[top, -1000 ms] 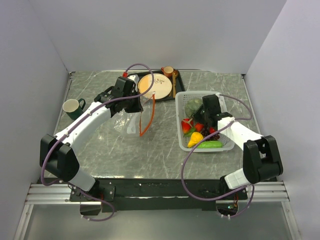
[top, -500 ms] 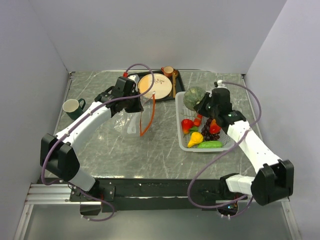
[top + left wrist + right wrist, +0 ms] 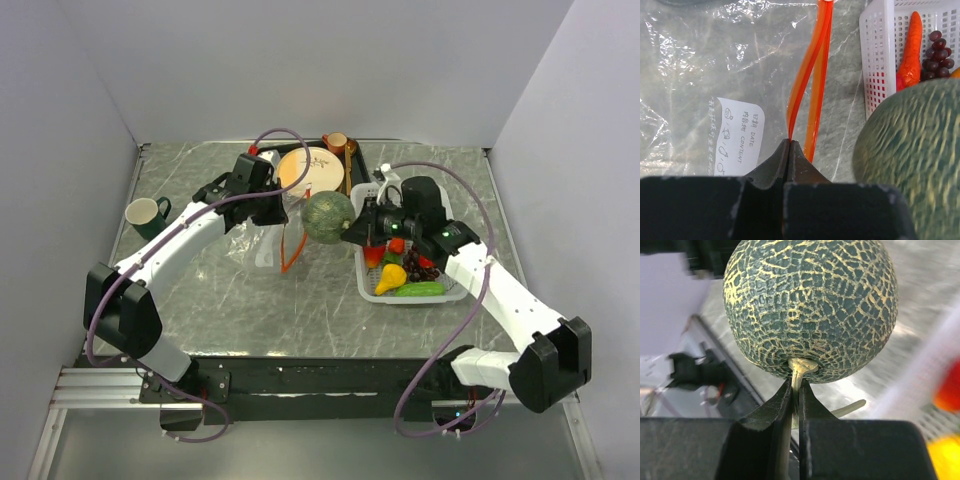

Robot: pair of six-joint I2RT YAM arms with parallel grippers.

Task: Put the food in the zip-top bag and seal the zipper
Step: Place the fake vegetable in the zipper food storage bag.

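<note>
Up close, the right gripper (image 3: 795, 386) has its two dark fingers pinched together on the pale stem of a round green toy melon (image 3: 810, 310) with a yellow netted skin. From above, the melon hangs in the air over the grey marbled table (image 3: 300, 310), between the bag and the basket, just to the right of the zipper. The pictures do not show whether melon and zipper touch.

The left gripper (image 3: 789, 145) has its fingers closed partway along one side of the thin orange-red zipper strip (image 3: 807, 75). The strip runs away from the fingertips as two bands lying side by side. It edges a clear, floppy zip-top plastic bag (image 3: 700, 75), which lies crumpled on the table to the left of the strip and carries a white printed label (image 3: 737, 137).

To the right stands a white plastic mesh basket (image 3: 875, 60). Inside it lie an orange-red toy carrot (image 3: 911, 55), a dark purple bunch of toy grapes (image 3: 939, 54), a yellow toy pear (image 3: 390, 278), a green toy cucumber (image 3: 420, 289) and small red toy pieces (image 3: 374, 256).

Farther off, a dark green mug (image 3: 145, 213) stands near the table's left edge, and a cream round plate (image 3: 308, 170) rests on a black tray at the back.
</note>
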